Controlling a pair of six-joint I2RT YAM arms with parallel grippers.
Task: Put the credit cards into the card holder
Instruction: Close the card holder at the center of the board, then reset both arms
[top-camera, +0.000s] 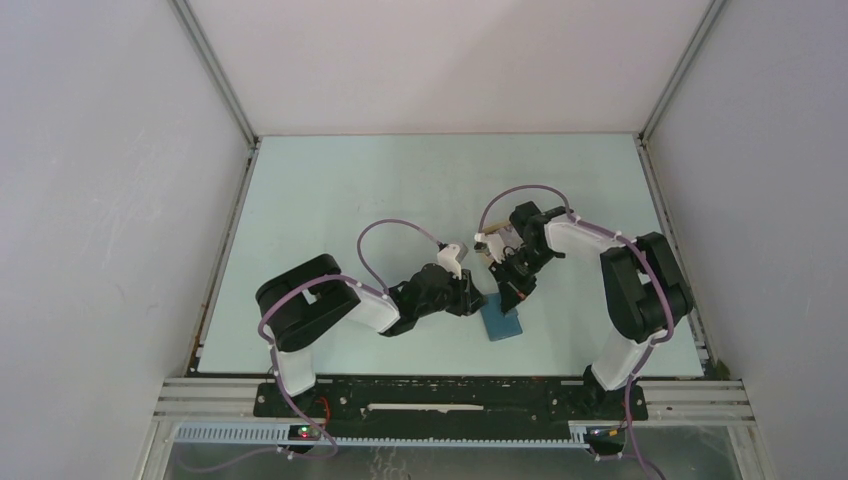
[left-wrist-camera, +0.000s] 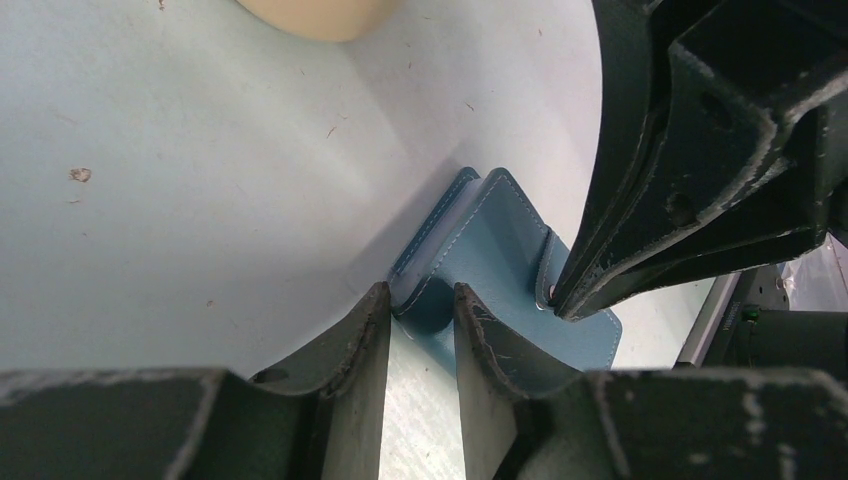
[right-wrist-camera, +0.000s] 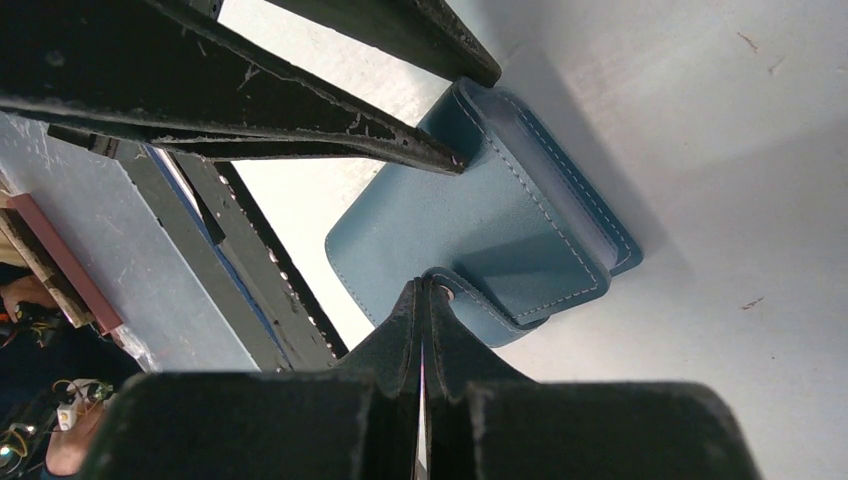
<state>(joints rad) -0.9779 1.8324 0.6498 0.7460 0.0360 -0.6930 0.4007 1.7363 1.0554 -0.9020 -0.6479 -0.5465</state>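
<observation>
Opening step: left gripper narrowly clamps the card holder; right gripper, closed, touches its flap, which looks to need lifting next.

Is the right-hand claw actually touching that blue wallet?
Touching. The left wrist view shows the right gripper with closed tips pressed against the folded-down flap of the wallet; the right wrist view agrees.

The card holder lies on the surface, near its front edge. The left tool clasps the holder's left edge. The right tool touches its flap. A tray lies behind it.
</observation>
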